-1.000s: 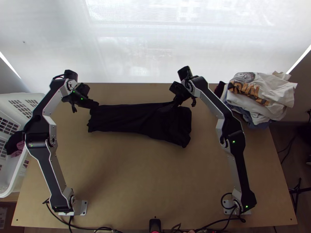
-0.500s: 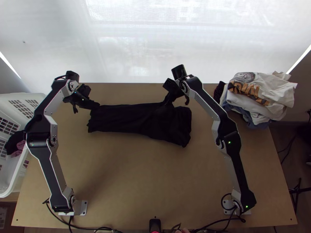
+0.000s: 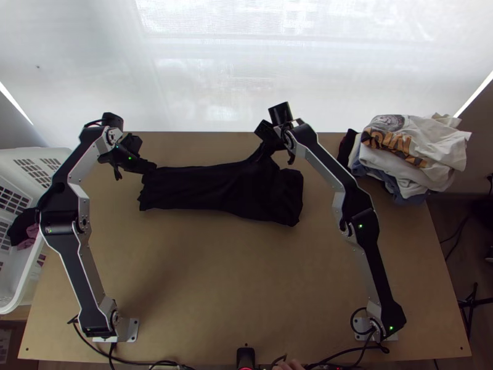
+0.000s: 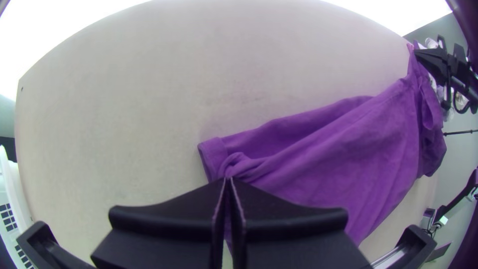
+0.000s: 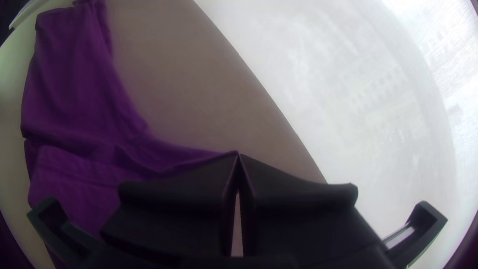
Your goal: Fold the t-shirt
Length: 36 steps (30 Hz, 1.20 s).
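The dark t-shirt (image 3: 215, 188) lies as a long folded strip across the table's far half, with its right part wider. My left gripper (image 3: 151, 166) is at the strip's upper left corner. At a raised peak on the far edge, right of the middle, is my right gripper (image 3: 260, 154). In the left wrist view the t-shirt (image 4: 338, 149) looks purple, and bunched cloth sits between the closed tips of the left gripper (image 4: 228, 180). The right wrist view has the t-shirt (image 5: 84, 99) drawn to a point at the shut tips of the right gripper (image 5: 239, 156).
A pile of clothes (image 3: 410, 154) lies at the table's right far corner. The white basket (image 3: 31, 271) with some cloth in it stands at the left edge. Bare wood (image 3: 228, 277) stretches in front of the t-shirt. Cables run along the near edge.
My right gripper has moved left along the far side, pulling the far edge into a peak. The t-shirt's lower right corner has shifted slightly up the picture. The left arm has hardly moved.
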Motion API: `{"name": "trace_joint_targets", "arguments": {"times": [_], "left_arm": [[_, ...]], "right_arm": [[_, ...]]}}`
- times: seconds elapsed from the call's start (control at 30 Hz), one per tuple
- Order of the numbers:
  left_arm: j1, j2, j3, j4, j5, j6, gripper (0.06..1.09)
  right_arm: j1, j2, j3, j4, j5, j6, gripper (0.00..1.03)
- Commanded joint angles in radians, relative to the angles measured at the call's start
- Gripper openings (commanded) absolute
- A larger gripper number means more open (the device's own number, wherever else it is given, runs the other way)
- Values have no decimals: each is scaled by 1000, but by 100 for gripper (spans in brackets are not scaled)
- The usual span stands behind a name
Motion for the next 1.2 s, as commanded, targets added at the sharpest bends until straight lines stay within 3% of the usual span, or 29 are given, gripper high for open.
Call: {"name": "trace_joint_targets", "arguments": {"times": [0.0, 0.27, 0.33, 0.37, 0.4, 0.47, 0.53, 0.73, 0.87, 1.03, 1.17], "left_arm": [[5, -1, -3, -1, -1, 2, 9], [4, -3, -9, -1, -1, -5, 9], [1, -4, -8, -1, -1, -10, 10], [-1, -6, -8, -1, -1, -12, 20], [-1, -9, -6, -1, -1, -13, 36], [-5, -18, 1, -15, 1, -16, 80], [-10, -37, 15, -38, 5, -21, 103], [7, -104, 34, -150, 13, -30, 103], [25, -132, -29, -162, 22, -30, 103], [28, -149, -114, -116, 21, -55, 102], [24, -164, -186, -18, 8, -108, 94]], "right_arm": [[2, 14, -18, 17, 8, 8, 3], [-2, 47, -17, 34, 8, 32, 3], [-5, 45, -20, 14, 6, 54, 9], [-10, 42, -20, -1, 6, 72, 14], [-18, 34, -25, -18, 6, 88, 19], [-36, 11, -29, -58, 3, 106, 35], [-54, -25, -41, -81, -14, 121, 48], [-82, -160, -64, -145, -45, 140, 90], [-77, -236, -68, -187, -58, 151, 98], [-11, -325, -130, -245, -91, 174, 98], [65, -372, -247, -240, -92, 174, 98]]}}
